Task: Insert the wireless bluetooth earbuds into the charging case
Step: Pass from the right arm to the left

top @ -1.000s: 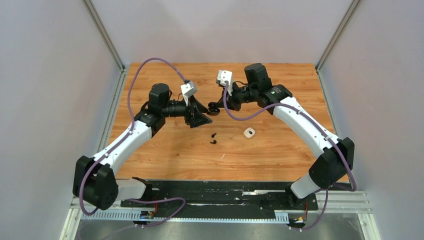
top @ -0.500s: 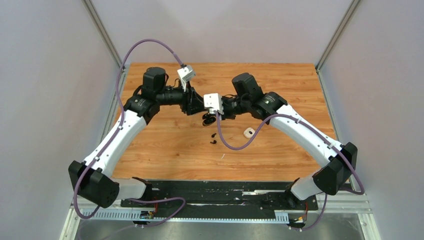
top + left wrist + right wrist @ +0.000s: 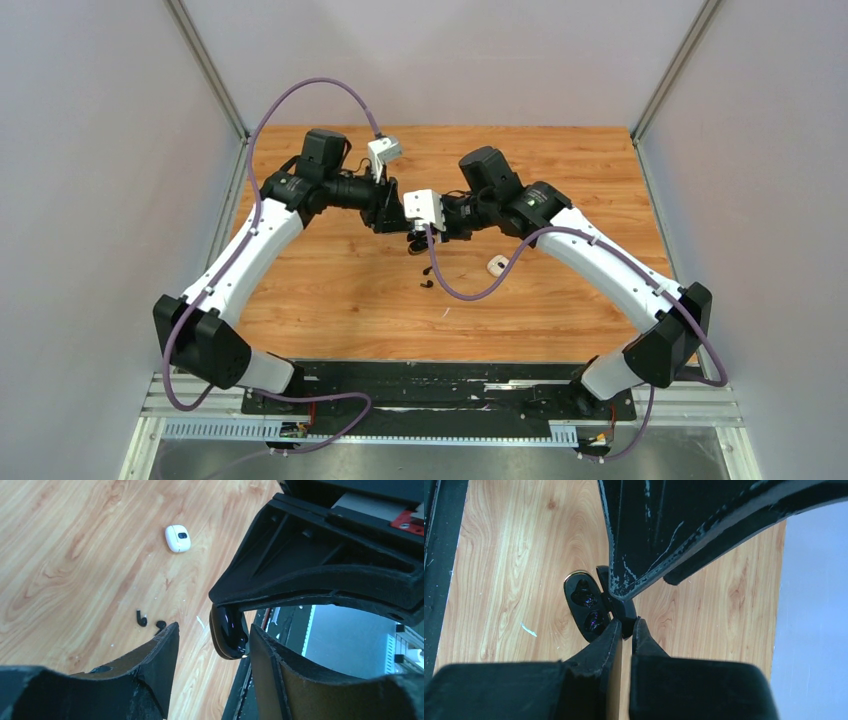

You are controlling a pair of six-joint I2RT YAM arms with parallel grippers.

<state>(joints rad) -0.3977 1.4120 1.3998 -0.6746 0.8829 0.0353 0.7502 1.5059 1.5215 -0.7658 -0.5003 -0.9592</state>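
My right gripper (image 3: pixel 421 236) (image 3: pixel 626 625) is shut on the lid of a glossy black charging case (image 3: pixel 415 245) (image 3: pixel 586 607) and holds it above the table. The case hangs open and its two wells show empty. From the other side my left gripper (image 3: pixel 398 216) (image 3: pixel 214 629) stands open, with the case (image 3: pixel 229 635) between its fingers, close to the right-hand one. Two black earbuds (image 3: pixel 427 270) (image 3: pixel 427 285) lie on the wood just below; the left wrist view shows them side by side (image 3: pixel 142 618) (image 3: pixel 160 625).
A small white case (image 3: pixel 497 264) (image 3: pixel 177 538) lies on the wooden table (image 3: pixel 330 300) to the right of the earbuds. A black mounting plate (image 3: pixel 450 385) runs along the near edge, and grey walls close in both sides.
The right arm moved toward the near edge with the black case. The left gripper rose a little, and its jaws now stand on either side of the case.
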